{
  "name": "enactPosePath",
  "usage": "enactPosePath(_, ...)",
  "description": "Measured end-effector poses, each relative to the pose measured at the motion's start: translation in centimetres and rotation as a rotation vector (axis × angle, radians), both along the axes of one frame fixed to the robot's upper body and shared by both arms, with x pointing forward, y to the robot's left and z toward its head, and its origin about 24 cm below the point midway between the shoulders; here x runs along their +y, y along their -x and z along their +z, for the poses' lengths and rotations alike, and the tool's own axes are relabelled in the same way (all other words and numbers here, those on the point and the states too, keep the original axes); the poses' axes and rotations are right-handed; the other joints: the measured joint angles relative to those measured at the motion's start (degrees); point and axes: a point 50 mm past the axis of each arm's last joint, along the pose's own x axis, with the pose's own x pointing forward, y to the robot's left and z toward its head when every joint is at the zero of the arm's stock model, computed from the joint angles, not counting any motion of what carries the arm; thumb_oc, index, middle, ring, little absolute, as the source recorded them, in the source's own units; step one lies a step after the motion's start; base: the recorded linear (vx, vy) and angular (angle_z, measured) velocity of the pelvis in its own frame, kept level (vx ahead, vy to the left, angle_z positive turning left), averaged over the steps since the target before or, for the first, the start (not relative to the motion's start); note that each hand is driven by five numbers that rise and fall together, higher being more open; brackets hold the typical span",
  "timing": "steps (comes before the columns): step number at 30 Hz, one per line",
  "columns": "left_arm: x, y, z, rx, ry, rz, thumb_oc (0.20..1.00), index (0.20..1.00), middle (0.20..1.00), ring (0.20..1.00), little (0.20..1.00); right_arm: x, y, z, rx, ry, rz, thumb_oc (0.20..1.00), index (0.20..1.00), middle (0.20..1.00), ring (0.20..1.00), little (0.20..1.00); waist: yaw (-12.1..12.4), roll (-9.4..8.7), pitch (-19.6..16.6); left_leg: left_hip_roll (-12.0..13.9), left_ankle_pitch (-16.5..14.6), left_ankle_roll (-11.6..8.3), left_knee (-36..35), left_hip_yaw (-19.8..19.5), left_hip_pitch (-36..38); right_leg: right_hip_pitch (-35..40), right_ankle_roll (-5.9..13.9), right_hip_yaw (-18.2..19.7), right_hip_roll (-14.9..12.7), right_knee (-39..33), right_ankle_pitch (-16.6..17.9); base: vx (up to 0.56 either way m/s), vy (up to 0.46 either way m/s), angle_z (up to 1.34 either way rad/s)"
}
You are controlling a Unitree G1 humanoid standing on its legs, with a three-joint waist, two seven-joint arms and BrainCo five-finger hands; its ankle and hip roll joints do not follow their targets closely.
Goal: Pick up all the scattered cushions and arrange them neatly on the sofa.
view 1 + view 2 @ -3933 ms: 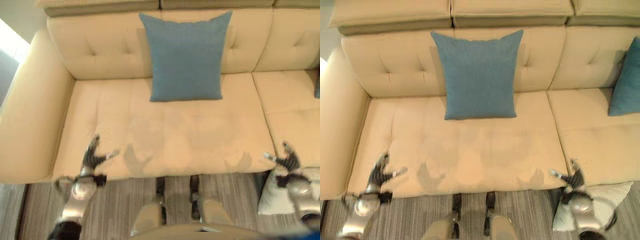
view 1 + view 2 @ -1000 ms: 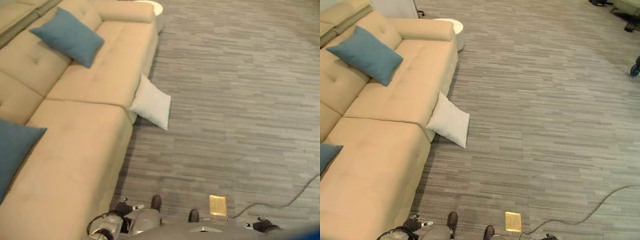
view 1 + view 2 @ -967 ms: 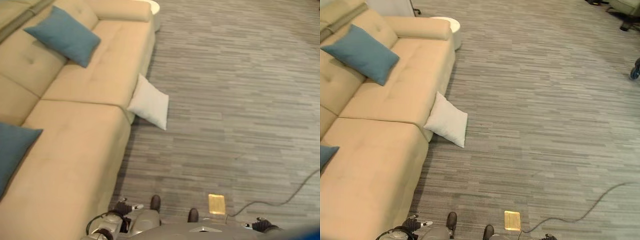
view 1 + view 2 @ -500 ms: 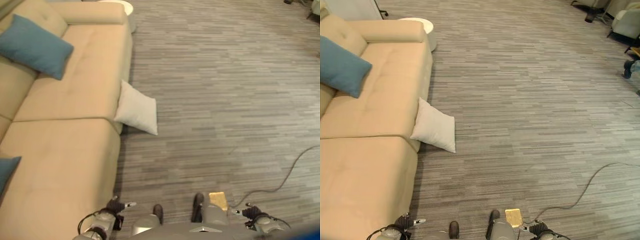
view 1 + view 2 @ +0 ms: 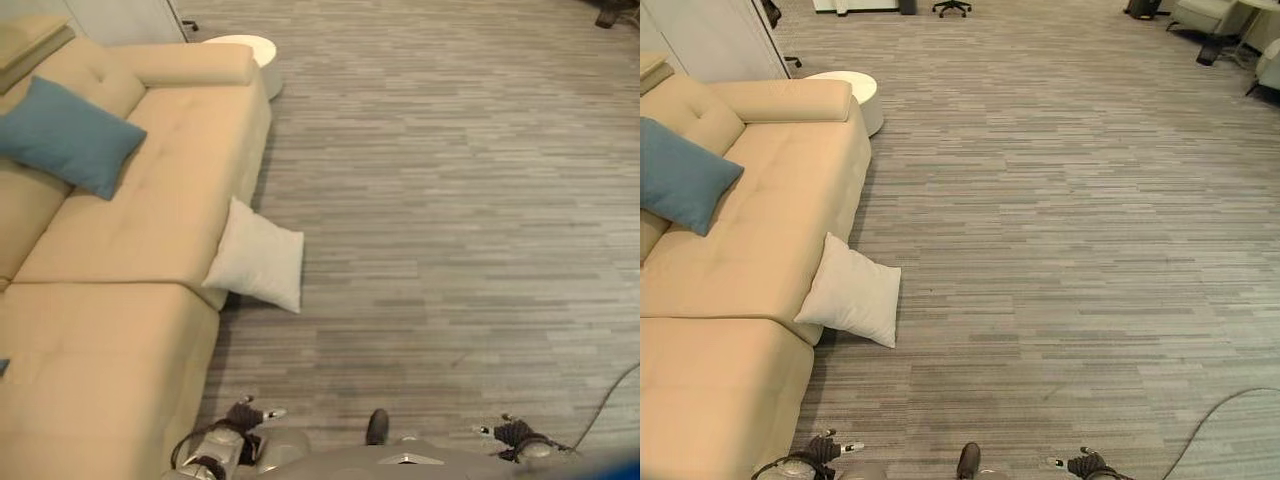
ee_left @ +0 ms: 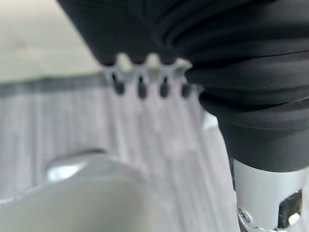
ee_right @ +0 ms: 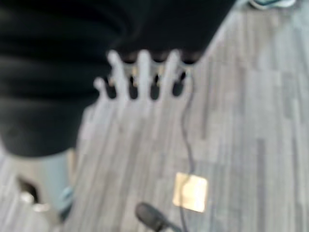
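Since half a second ago the whole view has swung, so the camera has moved rather than the things: more of the far floor and a white cabinet front behind the sofa now show, and the white cushion (image 5: 256,256) sits in the same place as before, on the grey plank floor (image 5: 1060,230), leaning against the front edge of the beige sofa (image 5: 150,190) by the seam between two seats. A blue cushion (image 5: 68,134) rests tilted on the sofa seat against the backrest, well apart from the white one; a sliver of a second blue cushion (image 5: 3,366) is cut off at the left edge of the left eye view. The left robot hand (image 5: 243,415) shows at the bottom edge beside the sofa front, low at the robot's side, fingers straight and apart, holding nothing; its wrist view shows a row of dark-tipped fingers (image 6: 139,87) over floor and sofa edge. The right robot hand (image 5: 510,432) is also low at the bottom edge, partly cut off, fingers spread and empty over the floor. A round white side table (image 5: 855,92) stands at the far end of the sofa by its armrest. A brass floor plate (image 7: 190,192) lies in the floor below the right hand.
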Motion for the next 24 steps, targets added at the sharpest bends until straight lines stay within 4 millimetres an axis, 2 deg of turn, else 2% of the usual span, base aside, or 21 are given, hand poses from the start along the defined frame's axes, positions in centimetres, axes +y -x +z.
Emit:
enactPosePath(1, -0.1, -0.4, 0.1, -0.008, 0.004, -0.006, 1.0, 1.0, 1.0, 1.0, 1.0, -0.1, 0.2, -0.1, 0.013, 0.002, -0.004, 1.0, 1.0, 1.0, 1.0, 1.0, 0.3, 0.44, 0.8, -0.6, 3.4, 0.01, -6.0, 2.2, -0.4, 1.0, 0.58, -0.3, 0.5, 0.0, -0.7, 0.24, -0.015, 0.07)
enactPosePath(3, -0.1, 0.2, -0.1, 0.01, 0.005, -0.007, 1.0, 1.0, 1.0, 1.0, 1.0, 0.0, 0.1, -0.1, 0.009, 0.003, -0.005, 1.0, 1.0, 1.0, 1.0, 1.0, 0.3, 1.85, 1.4, 0.5, 8.7, -0.16, -10.0, 6.5, -2.4, 3.0, -0.03, -1.2, 2.2, 0.0, -2.3, 0.24, 0.013, 0.04)
enactPosePath(4, -0.2, 0.4, -0.2, 0.015, 0.007, -0.002, 1.0, 1.0, 1.0, 1.0, 1.0, 0.1, 0.5, -0.2, 0.017, 0.001, -0.009, 1.0, 1.0, 1.0, 1.0, 1.0, 0.3, 2.22, 1.7, 0.6, 10.0, -0.24, -9.7, 6.7, -3.2, 3.8, -0.14, -1.2, 2.9, 0.0, -3.0, 0.18, 0.03, -0.1)
enactPosePath(7, -0.1, 1.9, -0.5, 0.047, 0.01, 0.019, 1.0, 1.0, 1.0, 1.0, 1.0, 0.1, 1.2, -0.3, 0.035, 0.0, -0.013, 1.0, 1.0, 1.0, 1.0, 1.0, 1.2, 2.95, 0.7, 0.5, 11.6, 1.82, -7.7, 5.2, -2.3, 6.1, 0.62, 1.6, 3.5, 0.3, -4.3, 0.25, 0.073, -0.48)
enactPosePath(8, -0.1, 2.3, -0.7, 0.06, 0.013, 0.024, 1.0, 1.0, 1.0, 1.0, 1.0, 0.0, 1.2, -0.3, 0.035, 0.003, -0.015, 1.0, 1.0, 1.0, 1.0, 1.0, 0.9, 3.39, 0.4, -0.3, 11.4, 3.16, -8.0, 4.5, -0.4, 7.5, 1.91, 2.2, 3.5, 0.4, -5.3, 0.29, 0.128, -0.27)
enactPosePath(9, -0.1, 2.6, -0.7, 0.068, 0.013, 0.028, 1.0, 1.0, 1.0, 1.0, 1.0, 0.1, 1.5, -0.4, 0.044, -0.001, -0.018, 1.0, 1.0, 1.0, 1.0, 1.0, 0.2, 3.14, 0.4, -0.9, 11.2, 7.08, -9.8, 4.4, 1.8, 8.6, 2.91, 2.4, 2.7, 1.1, -6.1, 0.22, 0.133, -0.17)
enactPosePath(10, -0.3, 2.6, -0.8, 0.067, 0.017, 0.027, 1.0, 1.0, 1.0, 1.0, 1.0, 0.1, 2.1, -0.5, 0.059, -0.003, -0.023, 1.0, 1.0, 1.0, 1.0, 1.0, 0.2, 3.17, 0.5, -1.3, 11.2, 8.09, -11.8, 4.7, 4.1, 8.3, 4.24, 2.6, 1.8, 3.8, -7.0, 0.21, 0.148, -0.14)
enactPosePath(12, -0.3, 1.9, -0.6, 0.053, 0.016, 0.016, 1.0, 1.0, 1.0, 1.0, 1.0, 0.2, 2.1, -0.6, 0.064, -0.007, -0.015, 1.0, 1.0, 1.0, 1.0, 1.0, 0.4, 4.59, 0.8, -1.0, 10.1, 9.7, -13.2, 5.1, 7.2, 4.4, 7.61, 2.9, 0.5, 16.4, -9.4, 0.14, 0.1, -0.2)
enactPosePath(13, -0.1, 1.4, -0.4, 0.039, 0.011, 0.013, 1.0, 1.0, 1.0, 1.0, 1.0, 0.2, 2.0, -0.5, 0.061, -0.011, -0.011, 1.0, 1.0, 1.0, 1.0, 1.0, 0.3, 5.24, 0.8, -0.7, 9.1, 10.21, -13.2, 5.1, 8.5, -0.6, 9.11, 2.8, -1.1, 28.7, -11.0, 0.16, 0.062, -0.03)
enactPosePath(14, 0.2, 0.8, -0.2, 0.025, 0.0, 0.009, 1.0, 1.0, 1.0, 1.0, 1.0, 0.4, 1.8, -0.5, 0.051, -0.018, -0.005, 1.0, 1.0, 1.0, 1.0, 1.0, 0.1, 4.8, 0.6, -1.6, 8.1, 10.4, -13.1, 5.2, 9.5, -5.2, 10.09, 2.7, -3.6, 38.7, -11.7, 0.19, 0.04, 0.26)
enactPosePath(15, 0.7, -0.7, 0.4, -0.011, -0.017, -0.01, 1.0, 1.0, 1.0, 1.0, 1.0, 0.6, 1.6, -0.6, 0.044, -0.025, 0.002, 1.0, 1.0, 1.0, 1.0, 1.0, 0.0, 3.85, 0.3, -3.9, 6.2, 11.47, -12.8, 4.3, 11.2, -9.9, 10.88, 3.9, -7.3, 45.0, -12.7, 0.32, 0.014, 0.38)
enactPosePath(16, 0.7, -1.1, 0.5, -0.016, -0.024, -0.027, 1.0, 1.0, 1.0, 1.0, 1.0, 0.6, 1.4, -0.5, 0.041, -0.024, 0.003, 1.0, 1.0, 1.0, 1.0, 1.0, 0.1, 3.2, 0.4, -4.4, 6.0, 11.87, -13.0, 4.0, 12.4, -11.2, 9.92, 4.3, -8.4, 45.1, -13.3, 0.21, -0.019, 0.45)
enactPosePath(18, 0.6, -2.4, 0.9, -0.048, -0.027, -0.047, 1.0, 1.0, 1.0, 1.0, 1.0, 0.6, 0.4, -0.3, 0.006, -0.026, 0.013, 1.0, 1.0, 1.0, 1.0, 1.0, 0.1, 3.91, 0.7, -4.0, 4.1, 11.24, -12.9, 3.0, 13.5, -14.5, 9.71, 4.2, -8.6, 39.7, -13.1, 0.19, -0.081, 0.19)
enactPosePath(19, 0.7, -2.2, 0.9, -0.041, -0.028, -0.04, 1.0, 1.0, 1.0, 1.0, 1.0, 0.8, -0.2, -0.2, -0.009, -0.028, 0.018, 1.0, 1.0, 1.0, 1.0, 1.0, 0.3, 4.04, 1.0, -4.0, 3.8, 11.09, -12.9, 2.7, 14.1, -15.4, 9.49, 4.1, -8.6, 35.7, -12.3, 0.22, -0.124, 0.12)
enactPosePath(21, 0.8, -1.7, 0.7, -0.032, -0.028, -0.033, 1.0, 1.0, 1.0, 1.0, 1.0, 0.9, -0.6, -0.1, -0.024, -0.03, 0.024, 1.0, 1.0, 1.0, 1.0, 1.0, 0.0, 3.95, 1.0, -3.9, 2.9, 10.65, -12.9, 2.2, 15.2, -16.6, 9.89, 4.3, -8.4, 28.1, -9.1, 0.22, -0.121, 0.22)
enactPosePath(23, 0.9, -0.8, 0.4, -0.009, -0.028, -0.027, 1.0, 1.0, 1.0, 1.0, 1.0, 1.0, -1.0, 0.0, -0.035, -0.032, 0.027, 1.0, 1.0, 1.0, 1.0, 1.0, 0.0, 3.21, 0.9, -3.8, 1.4, 9.44, -13.0, 1.2, 16.6, -17.4, 10.64, 5.0, -7.8, 20.8, -4.3, 0.31, -0.166, 0.27)
enactPosePath(24, 1.0, -0.1, 0.2, 0.011, -0.028, -0.018, 1.0, 1.0, 1.0, 1.0, 1.0, 1.0, -1.0, 0.0, -0.034, -0.032, 0.026, 1.0, 1.0, 1.0, 1.0, 1.0, -0.2, 3.0, 0.8, -3.3, -0.1, 8.93, -13.0, -0.4, 17.7, -17.4, 10.45, 8.9, -6.1, 13.2, 0.1, 0.26, -0.14, 0.42)
